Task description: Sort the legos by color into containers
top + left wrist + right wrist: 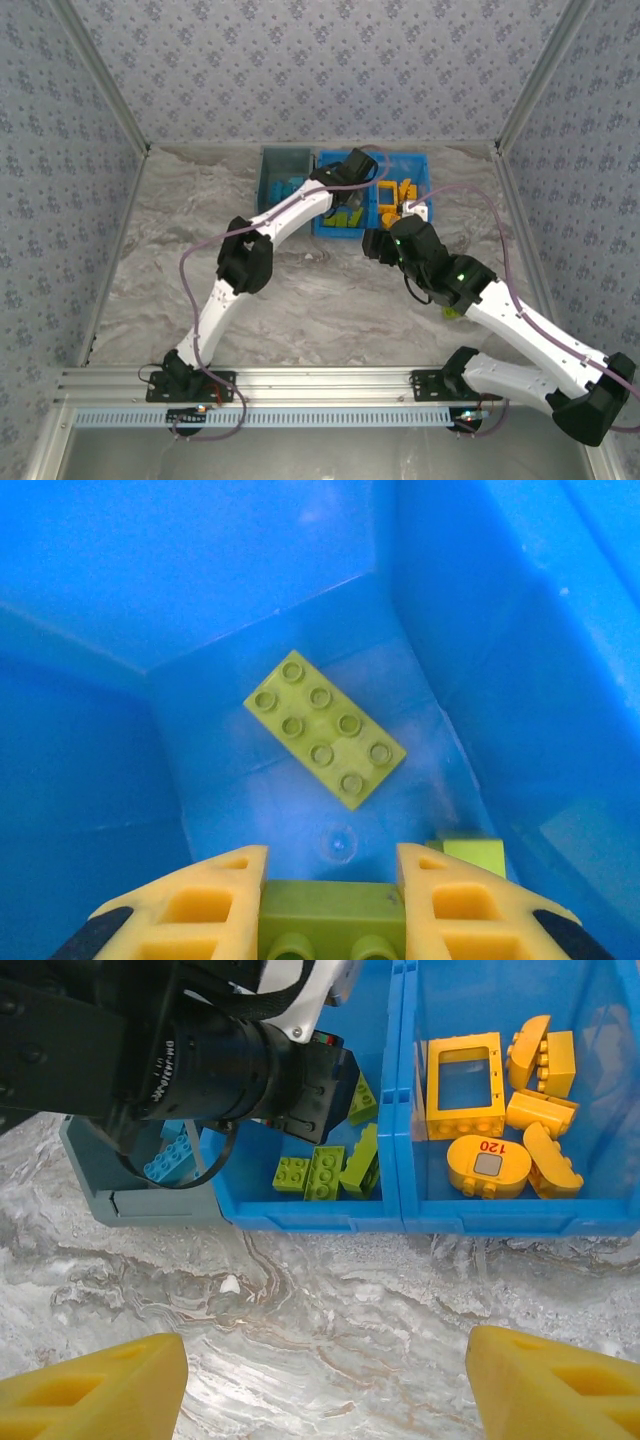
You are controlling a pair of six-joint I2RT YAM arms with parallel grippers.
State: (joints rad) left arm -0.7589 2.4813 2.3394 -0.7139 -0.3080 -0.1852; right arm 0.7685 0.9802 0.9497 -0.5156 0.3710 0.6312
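Observation:
My left gripper is down inside the left compartment of the blue bin, shut on a lime green brick. Below it a flat lime plate lies on the bin floor, with another lime brick at the right. My right gripper hangs open over bare table in front of the blue bin. Lime bricks lie in the left compartment. The orange frame and several orange pieces lie in the right one. Blue bricks sit in the grey bin.
The left arm's wrist hangs over the grey bin and the blue bin's left side. One lime piece lies on the marble table beside the right arm. Patterned walls enclose the table on three sides.

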